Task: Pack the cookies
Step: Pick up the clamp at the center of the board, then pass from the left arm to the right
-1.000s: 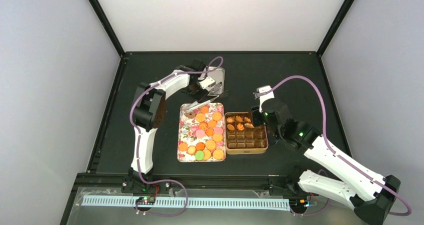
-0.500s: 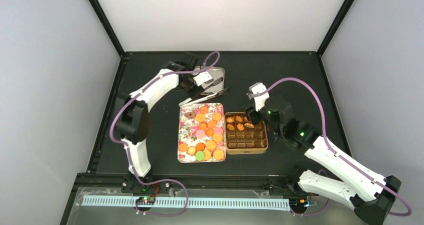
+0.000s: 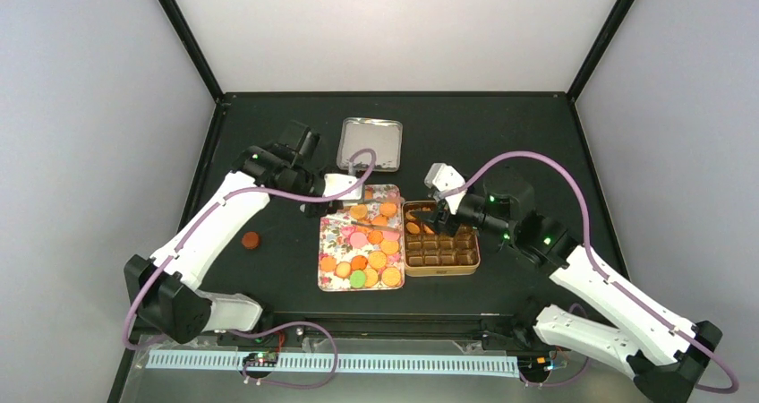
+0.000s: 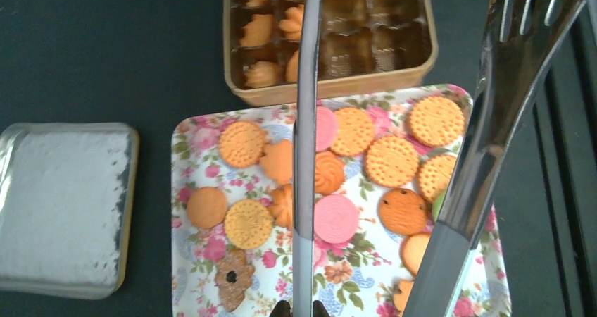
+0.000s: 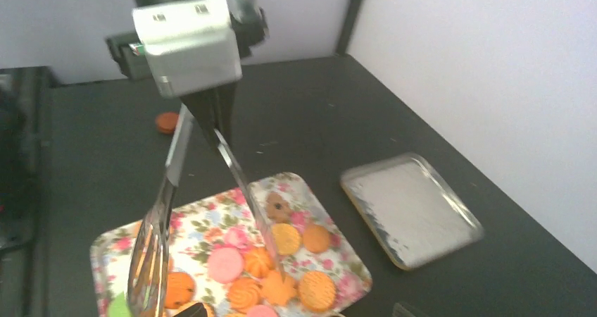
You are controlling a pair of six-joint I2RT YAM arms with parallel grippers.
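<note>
PICK in hand: open silver metal tongs (image 4: 305, 155) clamped in left gripper (image 5: 211, 113), held over round orange and pink cookies (image 4: 391, 160) on flowered rectangular tray (image 3: 323, 269) | NEXT: one cookie to be straddled, pinched, carried to brown compartmented tin (image 3: 442, 268) | right gripper (image 3: 445, 211) above tin's far-left corner, opening not discernible, path likely crowded | flat silver lid (image 3: 369, 143) behind; stray cookie (image 3: 251, 239) on table, far left

— Where does the tin (image 3: 442, 270) stand, counted from the tray (image 3: 323, 242)?
— Just beside the tray, on its right. Some cookies (image 3: 376, 235) lie in the tin's far compartments.
— And behind the tray?
— The lid (image 3: 369, 143) lies there on the table (image 3: 268, 152), a little apart from the tray.
— What is to the left of the tray?
— One lone cookie (image 3: 251, 240), on the table, well apart from it.
— And on the tray itself?
— Most cookies lie on it. The tongs (image 4: 305, 155) hang above its far half.
</note>
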